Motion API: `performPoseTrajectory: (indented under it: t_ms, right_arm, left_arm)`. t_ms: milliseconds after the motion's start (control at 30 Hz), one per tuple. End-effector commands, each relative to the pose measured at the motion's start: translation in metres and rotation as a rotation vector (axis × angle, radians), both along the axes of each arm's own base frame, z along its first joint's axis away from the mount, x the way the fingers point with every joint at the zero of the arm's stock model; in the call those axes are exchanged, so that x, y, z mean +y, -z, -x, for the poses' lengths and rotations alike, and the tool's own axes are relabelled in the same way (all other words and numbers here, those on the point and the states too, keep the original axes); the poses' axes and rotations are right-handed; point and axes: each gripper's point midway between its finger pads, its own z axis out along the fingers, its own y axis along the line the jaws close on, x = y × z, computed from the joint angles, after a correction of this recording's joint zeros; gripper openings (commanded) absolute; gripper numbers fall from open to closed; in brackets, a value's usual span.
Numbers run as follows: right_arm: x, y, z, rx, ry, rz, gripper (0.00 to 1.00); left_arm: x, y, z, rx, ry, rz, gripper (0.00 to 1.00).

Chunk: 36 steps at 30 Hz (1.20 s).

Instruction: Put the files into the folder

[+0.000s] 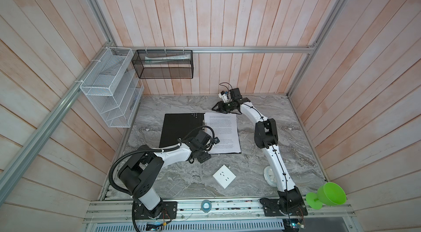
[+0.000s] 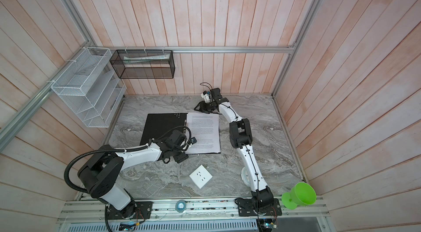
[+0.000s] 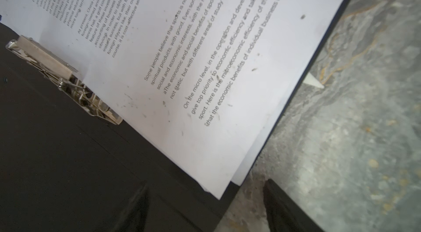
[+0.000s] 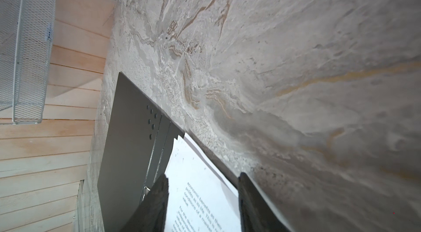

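Grippers: left gripper (image 3: pixel 207 183) spread and empty over the near corner of the files (image 1: pixel 222 133); right gripper (image 4: pixel 203 175) likewise parted, holding nothing, at their far edge.
Files: we see them lying on the right half of the open folder (image 1: pixel 180 128) — flat on the table (image 1: pixel 250 167).
Done: pages laid in (clip (image 3: pixel 45 57) hold unclear).
Left: we judge the cover is yet to be closed.

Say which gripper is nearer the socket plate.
Left. The left gripper is just beyond the socket plate, at the folder's near edge; the right gripper, at the files' far edge.
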Motion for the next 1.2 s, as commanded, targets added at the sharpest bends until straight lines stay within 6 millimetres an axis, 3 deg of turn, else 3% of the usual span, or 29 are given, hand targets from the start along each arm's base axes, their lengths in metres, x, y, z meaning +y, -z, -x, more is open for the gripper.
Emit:
performPoseTrajectory:
  t_ms: [0,133,733,833,1033,1167]
  right_arm:
    - [0.001,0.011,0.009,0.016,-0.032,0.034,0.48]
    - [0.002,0.013,0.011,0.021,-0.040,0.035,0.44]
    - [-0.005,0.011,0.030,0.020,-0.113,0.106,0.44]
    - [-0.002,-0.007,0.021,-0.026,-0.091,0.087,0.48]
    - [0.002,-0.070,-0.014,-0.163,0.008,-0.028,0.49]
    - [0.007,-0.072,-0.023,-0.143,0.036,-0.100,0.49]
  left_arm:
    - [0.006,0.013,0.003,0.021,-0.006,-0.038,0.81]
    - [0.002,0.010,0.004,0.031,-0.002,-0.018,0.81]
    - [0.002,0.013,0.002,0.039,-0.011,-0.028,0.81]
    - [0.002,0.011,0.003,0.042,-0.004,-0.028,0.81]
    - [0.009,-0.008,0.009,0.009,0.032,-0.023,0.81]
    - [0.022,-0.024,0.008,-0.024,0.002,0.002,0.81]
